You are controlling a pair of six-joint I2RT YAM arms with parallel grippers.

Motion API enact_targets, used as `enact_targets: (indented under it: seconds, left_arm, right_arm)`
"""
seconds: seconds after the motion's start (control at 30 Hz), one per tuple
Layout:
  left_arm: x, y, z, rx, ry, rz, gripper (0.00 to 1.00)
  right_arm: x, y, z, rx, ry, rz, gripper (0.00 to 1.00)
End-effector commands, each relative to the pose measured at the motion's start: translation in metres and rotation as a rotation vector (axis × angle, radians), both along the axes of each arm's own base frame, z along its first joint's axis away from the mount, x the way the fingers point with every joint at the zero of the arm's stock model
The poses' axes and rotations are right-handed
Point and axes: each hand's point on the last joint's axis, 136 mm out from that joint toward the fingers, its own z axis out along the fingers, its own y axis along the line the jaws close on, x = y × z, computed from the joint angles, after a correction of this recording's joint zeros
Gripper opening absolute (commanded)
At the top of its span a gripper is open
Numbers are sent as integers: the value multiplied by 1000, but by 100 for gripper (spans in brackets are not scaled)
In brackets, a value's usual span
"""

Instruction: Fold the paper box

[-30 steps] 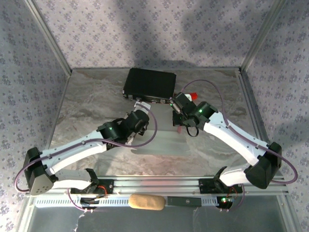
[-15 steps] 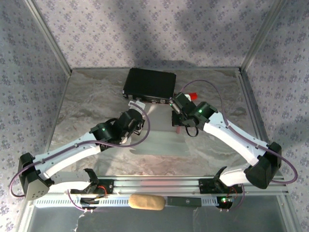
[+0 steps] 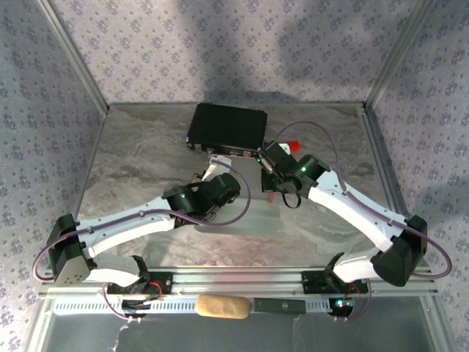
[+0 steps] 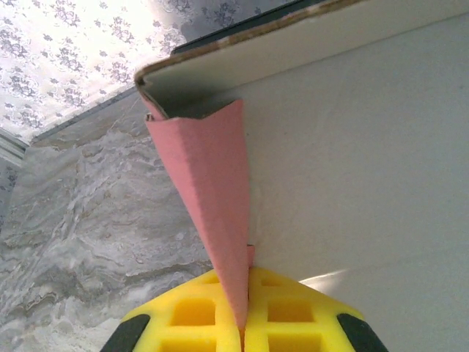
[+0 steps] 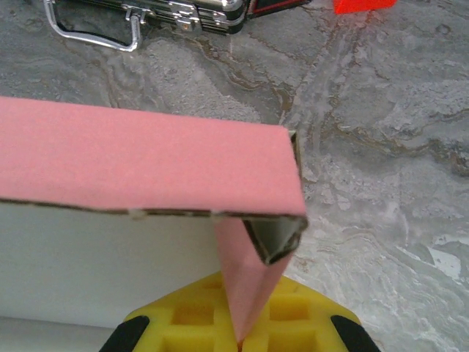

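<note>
Both arms are leaning in over the middle of the tabletop (image 3: 139, 147), wrists almost nose to nose, just in front of the black hard case (image 3: 226, 126). The paper box (image 5: 146, 154) is strung between them. I can't tell whether its lower edge rests on the marble.

On the left wrist camera the left jaws are closed right down on a pink flap (image 4: 209, 198), the card squeezed flat between the yellow pads (image 4: 194, 315). The pale inner face of the box (image 4: 366, 183) rises close behind it.

It's the same on the other side. The right jaws are pinched shut on a pink corner flap (image 5: 245, 271), with the folded pink panel just above. Beyond it sit the case's metal handle (image 5: 91, 33) and the tiny red block (image 5: 364, 6).

So two tight grips on one thin piece of card, and that's where I'd worry. If the arms draw apart, or one twists while the other holds, the flap could tear at its root or crease where no fold belongs. If either grip is shallow, a tug might slide the flap out and let that end drop and spring open.

The half-formed corner (image 5: 278, 238) looks soft too, and a push from the wrong angle could crush it. With the case so near, a swing toward the back might knock the box against it.
</note>
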Motion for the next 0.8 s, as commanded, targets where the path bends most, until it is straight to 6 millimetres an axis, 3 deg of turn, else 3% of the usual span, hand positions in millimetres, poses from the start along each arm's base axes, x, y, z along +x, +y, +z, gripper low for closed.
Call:
enact_targets:
  seconds: [0.0,0.1,0.17,0.57,0.77]
  left_arm:
    - [-14,-40,9,-174,54,-210,21]
    - [-27,-52,16,-299,109,-346,32]
    - [-31,-49,25,-354,119,-379,38]
    - [-50,-25,60,-493,179,-475,46]
    - [-67,-31,74,-559,221,-588,54]
  right_arm:
    - [-3,24,13,109,-16,55,0]
    - [-2,23,13,113,-15,50,0]
    - [-2,23,13,113,-15,52,0]
    - [-1,24,11,107,-14,52,0]
    - [-1,23,12,106,-14,52,0]
